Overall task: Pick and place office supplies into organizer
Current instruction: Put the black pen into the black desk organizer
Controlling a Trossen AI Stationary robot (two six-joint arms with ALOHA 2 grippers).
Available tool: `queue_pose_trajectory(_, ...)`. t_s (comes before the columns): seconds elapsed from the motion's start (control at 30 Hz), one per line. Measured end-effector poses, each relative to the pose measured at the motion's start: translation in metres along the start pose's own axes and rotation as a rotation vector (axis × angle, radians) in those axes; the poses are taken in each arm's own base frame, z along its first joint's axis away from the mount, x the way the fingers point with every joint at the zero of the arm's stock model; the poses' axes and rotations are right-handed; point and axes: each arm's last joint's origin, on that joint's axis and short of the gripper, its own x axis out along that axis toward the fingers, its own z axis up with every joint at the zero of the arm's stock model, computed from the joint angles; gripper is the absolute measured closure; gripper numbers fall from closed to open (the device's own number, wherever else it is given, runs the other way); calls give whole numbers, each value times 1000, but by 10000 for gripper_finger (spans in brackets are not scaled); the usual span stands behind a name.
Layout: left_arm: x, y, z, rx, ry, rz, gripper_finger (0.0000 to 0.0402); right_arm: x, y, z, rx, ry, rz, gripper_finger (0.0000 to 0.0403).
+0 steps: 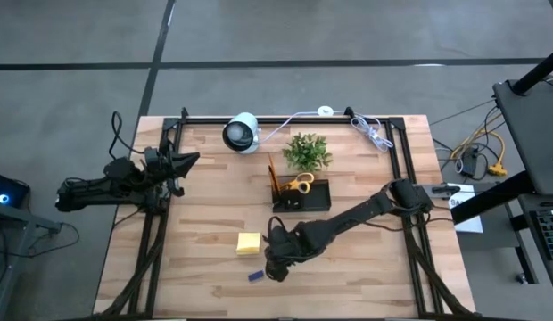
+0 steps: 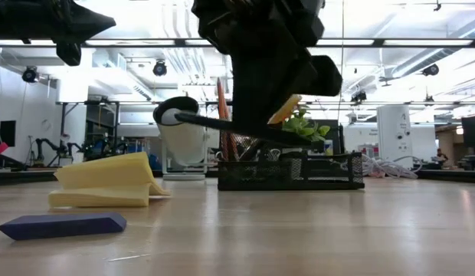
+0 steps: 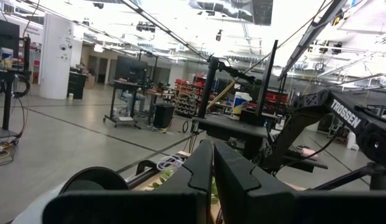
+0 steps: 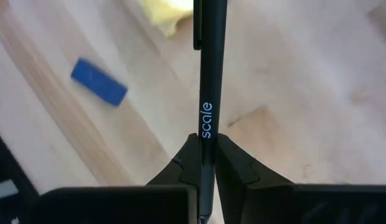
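The right gripper (image 4: 206,149) was closed on a black pen (image 4: 209,74), its two fingers pinching the barrel near the printed word "scale", with the pen lying crosswise to the fingers. In the high view this gripper (image 1: 278,254) hung over the middle of the bench (image 1: 366,276), and the low view showed it raised off the wood, the pen (image 2: 230,127) slanting out from under it and clear of the surface. Beneath and just to one side of the gripper lay the small blue block (image 4: 99,81), flat on the bench; the high view placed the block (image 1: 255,275) just beside the gripper, on its side nearer the bench's front edge. The yellow sticky-note pad (image 1: 249,242) sat near the gripper too, on its left-arm side, and a corner of it (image 4: 163,15) showed beyond the pen's far end. The organizer (image 1: 303,195) stood farther back from the gripper, toward the plant (image 1: 307,152), and already carried orange pencils (image 1: 271,172) and the yellow-handled scissors (image 1: 301,184). A white round lamp (image 1: 242,132) stood past the organizer near the rear rail. The left gripper (image 3: 213,180) waited well apart at the bench's left edge, lifted above it, with its fingers pressed together and holding nothing.
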Motion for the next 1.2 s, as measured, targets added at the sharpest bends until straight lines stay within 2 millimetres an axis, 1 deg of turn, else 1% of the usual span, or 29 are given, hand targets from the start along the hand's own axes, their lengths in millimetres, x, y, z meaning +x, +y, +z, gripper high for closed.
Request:
queue_pose_trajectory(0.17, 0, 0, 0, 0, 0, -1, 402, -5, -3, 6, 12, -62, -24, 390)
queue_pose_trajectory(0.37, 0, 0, 0, -1, 0, -1, 402, -15, -10, 19, -7, -102, -26, 390)
queue_pose_trajectory(0.63, 0, 0, 0, -1, 0, -1, 402, -46, -22, 40, -1, -217, -24, 390)
queue_pose_trajectory(0.83, 0, 0, 0, -2, -2, -1, 402, -75, -38, 53, 7, -310, -35, 390)
queue_pose_trajectory(0.93, 0, 0, 0, -1, -3, -1, 402, -86, -47, 59, 15, -352, -52, 390)
queue_pose_trajectory(1.07, 0, 0, 0, -2, -3, -1, 402, -96, -59, 68, 5, -390, -60, 390)
queue_pose_trajectory(1.2, 0, 0, 0, -1, -3, -1, 402, -99, -72, 78, -1, -421, -55, 390)
